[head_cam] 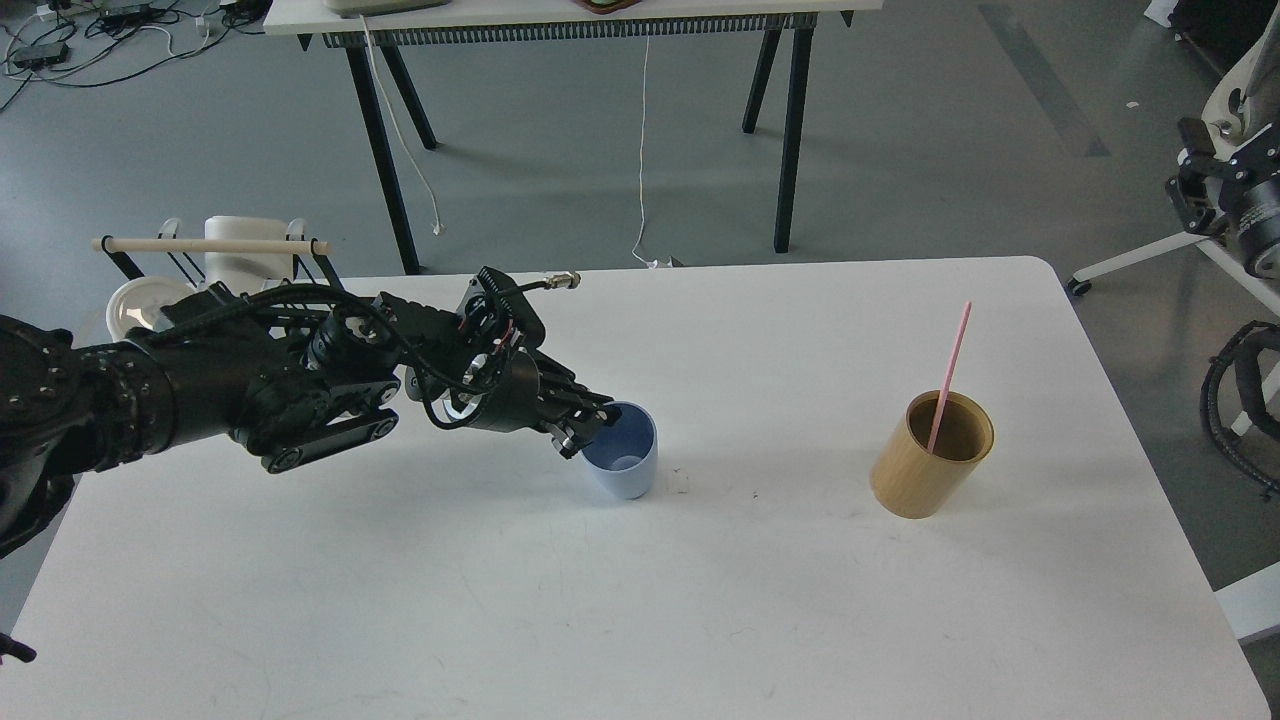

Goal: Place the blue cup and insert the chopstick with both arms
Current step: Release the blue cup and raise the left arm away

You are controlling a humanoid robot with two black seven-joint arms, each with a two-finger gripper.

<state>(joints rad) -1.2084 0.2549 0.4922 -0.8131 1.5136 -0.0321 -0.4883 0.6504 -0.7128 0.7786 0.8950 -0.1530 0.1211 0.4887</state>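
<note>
The pale blue cup stands upright on the white table, left of center. My left gripper reaches in from the left and pinches the cup's near-left rim, one finger over the rim. The pink chopstick leans in the tan wooden holder at the right of the table. My right gripper hangs off the table at the far right edge of the view, small and dark, so its fingers cannot be told apart.
A black wire rack with a pale wooden rod and white dishes stands on the table's far left corner. A black-legged table stands on the floor behind. Black cables hang off the right edge.
</note>
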